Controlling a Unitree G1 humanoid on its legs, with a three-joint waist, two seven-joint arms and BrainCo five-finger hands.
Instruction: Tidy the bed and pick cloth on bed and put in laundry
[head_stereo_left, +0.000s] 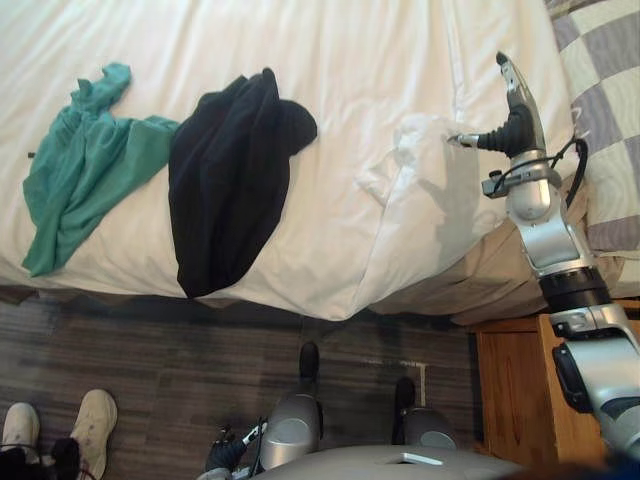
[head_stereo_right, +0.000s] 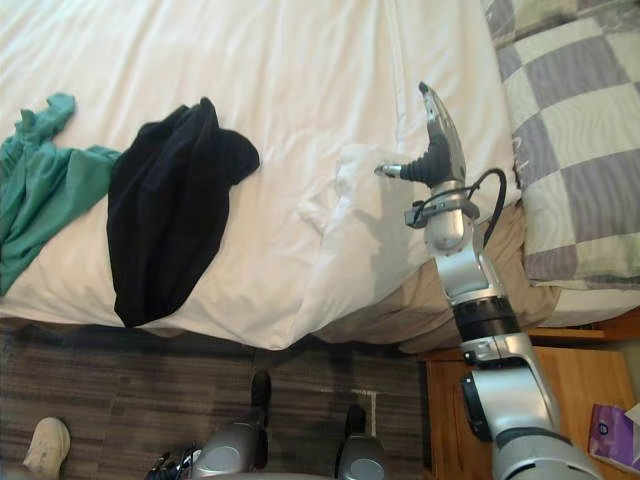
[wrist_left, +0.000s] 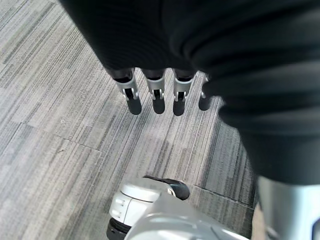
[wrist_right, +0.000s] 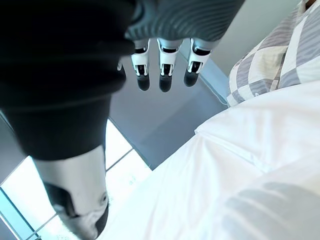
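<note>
Right hand (head_stereo_left: 515, 110) sits flat over the bed's right side, fingers straight, thumb out, holding nothing. It hovers just beside a bunched wrinkle (head_stereo_left: 400, 160) in the white sheet (head_stereo_left: 380, 50). Black cloth (head_stereo_left: 235, 180) lies well to its left, long axis running from the near bed edge away from the robot, lower end at the edge. Green cloth (head_stereo_left: 85, 165) is just beside it, further left. Left hand (wrist_left: 157, 97) hangs over the floor (wrist_left: 50, 150), fingers straight, empty, but on the cloths' side, so probably the better reach.
</note>
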